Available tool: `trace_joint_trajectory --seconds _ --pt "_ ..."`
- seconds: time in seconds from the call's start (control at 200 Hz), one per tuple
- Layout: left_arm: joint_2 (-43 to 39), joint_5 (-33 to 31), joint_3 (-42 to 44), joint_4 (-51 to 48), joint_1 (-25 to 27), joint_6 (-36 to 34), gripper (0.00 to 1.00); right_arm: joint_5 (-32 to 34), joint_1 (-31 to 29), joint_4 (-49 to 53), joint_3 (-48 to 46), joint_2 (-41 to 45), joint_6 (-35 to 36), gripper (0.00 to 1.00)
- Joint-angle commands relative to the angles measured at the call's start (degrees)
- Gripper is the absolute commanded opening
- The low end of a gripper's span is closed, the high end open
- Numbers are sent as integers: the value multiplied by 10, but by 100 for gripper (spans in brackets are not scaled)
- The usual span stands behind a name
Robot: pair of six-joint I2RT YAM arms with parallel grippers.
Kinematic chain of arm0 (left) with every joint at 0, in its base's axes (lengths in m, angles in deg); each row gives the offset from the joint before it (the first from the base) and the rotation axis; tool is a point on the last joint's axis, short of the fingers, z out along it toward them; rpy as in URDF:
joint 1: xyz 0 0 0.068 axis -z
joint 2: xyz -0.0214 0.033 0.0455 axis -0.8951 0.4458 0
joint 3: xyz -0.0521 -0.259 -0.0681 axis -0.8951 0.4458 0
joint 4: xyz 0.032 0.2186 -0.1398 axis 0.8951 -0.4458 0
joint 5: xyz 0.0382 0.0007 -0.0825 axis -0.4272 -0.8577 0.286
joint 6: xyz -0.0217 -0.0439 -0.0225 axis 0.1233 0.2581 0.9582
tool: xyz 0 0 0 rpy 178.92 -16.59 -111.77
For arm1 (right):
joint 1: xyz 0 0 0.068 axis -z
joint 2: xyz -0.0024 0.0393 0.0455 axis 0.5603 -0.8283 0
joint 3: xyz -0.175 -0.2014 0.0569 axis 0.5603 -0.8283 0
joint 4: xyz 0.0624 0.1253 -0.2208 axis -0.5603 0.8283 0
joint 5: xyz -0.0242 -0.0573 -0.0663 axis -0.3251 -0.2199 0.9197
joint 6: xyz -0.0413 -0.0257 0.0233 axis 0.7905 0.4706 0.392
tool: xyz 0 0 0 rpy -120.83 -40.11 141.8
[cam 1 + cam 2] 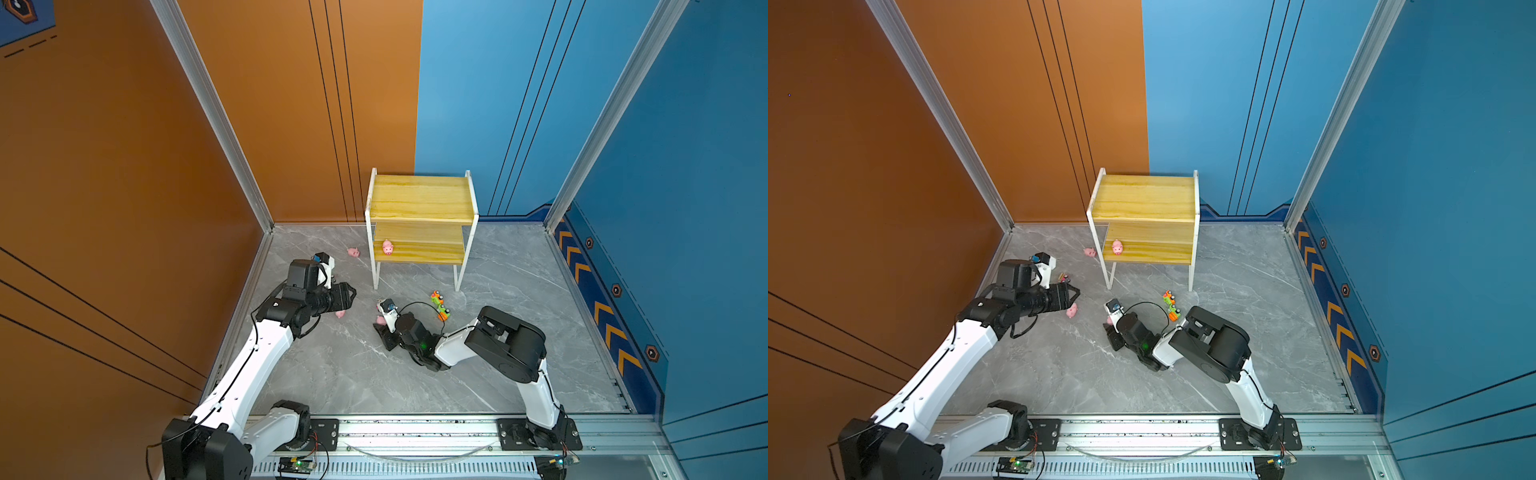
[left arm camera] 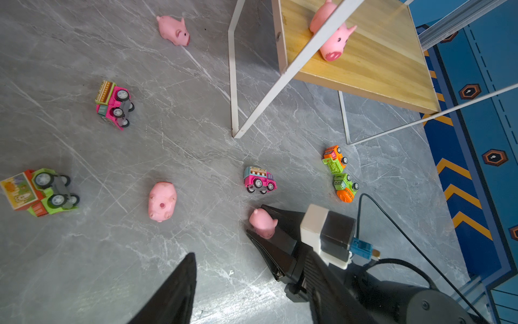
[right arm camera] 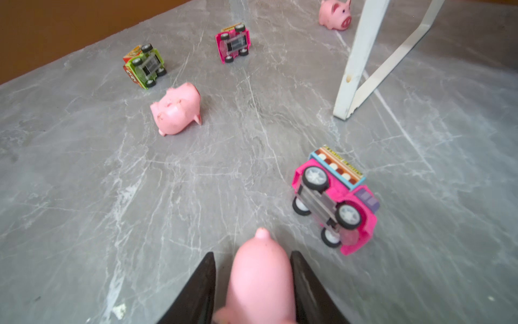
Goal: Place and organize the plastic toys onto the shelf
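Position: the right gripper [image 2: 256, 220] sat low on the grey table [image 1: 332, 374], centre, just near of the left front leg of the shelf [image 1: 419, 197]. A pink pig [image 3: 260, 280] lay on the table between its jaws, one jaw at each flank. One jaw looked to touch. A sliver of table showed beside the other, so I could not tell whether the pinch was made.

The left gripper [image 1: 351, 298] hung to the left, jaws apart and empty, above a second pig [image 1: 340, 314].

Handling, as judged: the pigs looked light, smooth and rounded, perhaps a little soft. A squeeze near snout or rump might pop one out. The best hold was across the widest part of the body. The cars looked hard and light and would roll on their wheels. They wanted taking by the body sides and setting down gently, or they might run off a board.

Shelf: far centre, by the wall, two wood boards. The upper board was bare. The lower board held one shelved pig [image 1: 387, 247] at its left end, upright, and nothing else.

Loose on the table:
- a stray pig [image 1: 353, 252] just left of the shelf
- a pink car [image 2: 259, 179] beside the right gripper
- an orange-cab car [image 2: 335, 158] and a green-cab car [image 2: 345, 186], touching, near of the shelf's right leg
- a tipped pink car [image 2: 115, 105] and a tipped green car [image 2: 42, 192] at the left, both on their sides
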Motion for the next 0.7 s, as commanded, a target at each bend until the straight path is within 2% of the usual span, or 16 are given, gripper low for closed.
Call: trace_joint_trajectory --seconds 0.0,0.38,0.696 --pt "5 7 6 5 -6 -12 63 -13 2 37 13 -9 0 43" --pt "7 10 5 4 -9 -10 63 -6 -7 22 -2 7 13 29" --pt "7 9 5 4 -16 -8 63 18 -6 30 -16 112 13 24"
